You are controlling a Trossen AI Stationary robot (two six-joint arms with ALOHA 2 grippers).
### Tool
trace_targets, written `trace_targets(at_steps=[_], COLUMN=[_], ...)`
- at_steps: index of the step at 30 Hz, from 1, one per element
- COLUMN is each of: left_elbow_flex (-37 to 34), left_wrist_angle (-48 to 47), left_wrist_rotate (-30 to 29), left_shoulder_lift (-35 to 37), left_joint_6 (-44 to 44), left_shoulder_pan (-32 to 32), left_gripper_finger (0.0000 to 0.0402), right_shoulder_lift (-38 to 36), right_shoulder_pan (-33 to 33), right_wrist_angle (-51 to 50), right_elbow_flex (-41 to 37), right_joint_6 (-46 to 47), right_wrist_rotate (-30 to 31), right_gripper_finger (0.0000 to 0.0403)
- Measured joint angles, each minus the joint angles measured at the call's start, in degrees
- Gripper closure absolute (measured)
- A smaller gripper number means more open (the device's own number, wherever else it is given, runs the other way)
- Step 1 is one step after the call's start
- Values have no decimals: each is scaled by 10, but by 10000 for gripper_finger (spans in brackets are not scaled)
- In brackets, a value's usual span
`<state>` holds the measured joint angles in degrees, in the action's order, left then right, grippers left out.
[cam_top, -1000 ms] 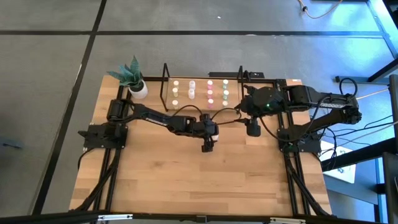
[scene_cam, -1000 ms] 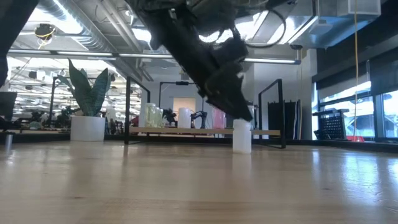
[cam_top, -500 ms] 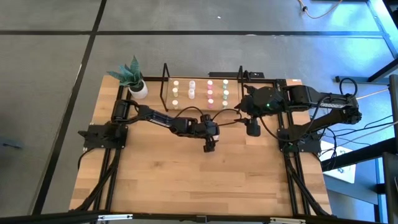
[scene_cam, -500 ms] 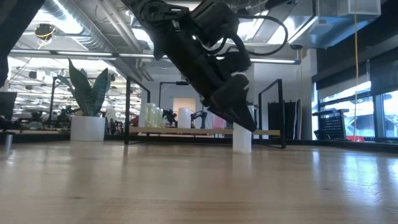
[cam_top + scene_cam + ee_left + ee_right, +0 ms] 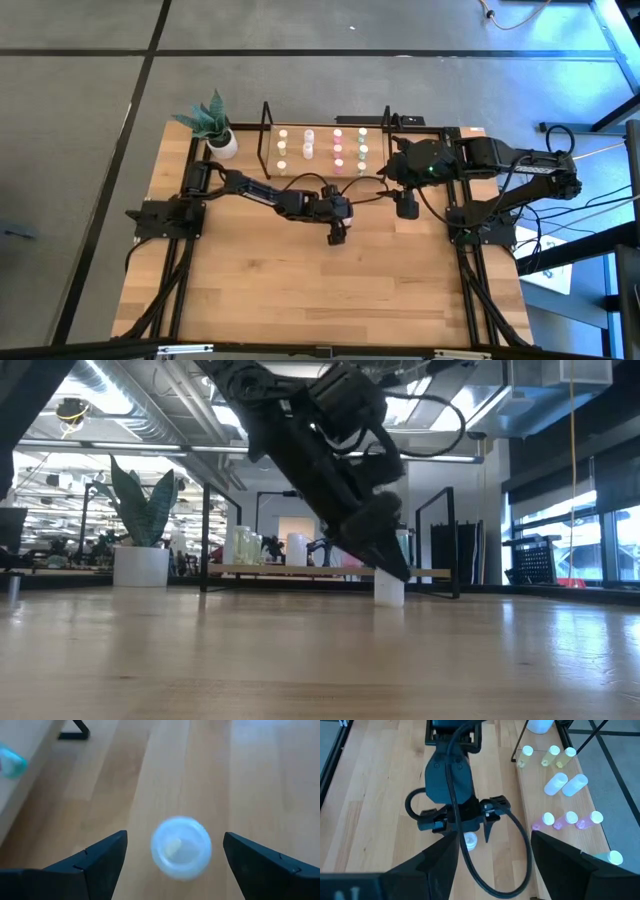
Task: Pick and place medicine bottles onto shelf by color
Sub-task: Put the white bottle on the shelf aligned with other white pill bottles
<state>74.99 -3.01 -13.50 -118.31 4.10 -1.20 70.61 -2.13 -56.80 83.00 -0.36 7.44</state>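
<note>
Overhead: left gripper [image 5: 336, 236] has come down slightly over the bottle, hovering mid-table; right gripper [image 5: 406, 211] parked just right, unchanged, jaws apart and empty. Light wooden shelf with black metal end frames [image 5: 325, 150] holds rows of pale bottles.

Low view: arm has dropped onto small white cylindrical plastic bottle [image 5: 389, 587].

Left wrist: fingers spread wide, straddling bottle's round smooth cap, no contact. Grasp looks imminent.

Right wrist: bottle upright between those fingers.

I see the wooden table [image 5: 300, 290] carrying a potted plant [image 5: 214, 128] at its far left corner, the shelf [image 5: 322, 150] along the far edge, and one white bottle [image 5: 469, 840] standing mid-table.
</note>
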Motion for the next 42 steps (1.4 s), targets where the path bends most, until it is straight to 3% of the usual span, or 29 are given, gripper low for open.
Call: trace_targets(at_steps=[9, 23, 30, 39, 42], left_elbow_flex=[0, 0, -1, -1, -1], left_wrist_angle=[5, 14, -1, -102, -147], left_wrist_rotate=[-14, -26, -21, -27, -53], left_shoulder_lift=[-6, -6, 12, 117, 157], left_joint_6=[2, 5, 8, 55, 90], left_shoulder_pan=[-5, -8, -8, -10, -13], left_gripper_finger=[119, 280, 280, 277, 276], right_shoulder_lift=[0, 0, 0, 0, 0], right_shoulder_pan=[0, 0, 0, 0, 0], right_wrist_angle=[0, 0, 0, 1, 5], right_elbow_flex=[0, 0, 0, 0, 0], right_joint_6=[1, 1, 1, 1, 0], right_wrist_rotate=[0, 0, 0, 0, 0], right_gripper_finger=[155, 155, 155, 155, 155])
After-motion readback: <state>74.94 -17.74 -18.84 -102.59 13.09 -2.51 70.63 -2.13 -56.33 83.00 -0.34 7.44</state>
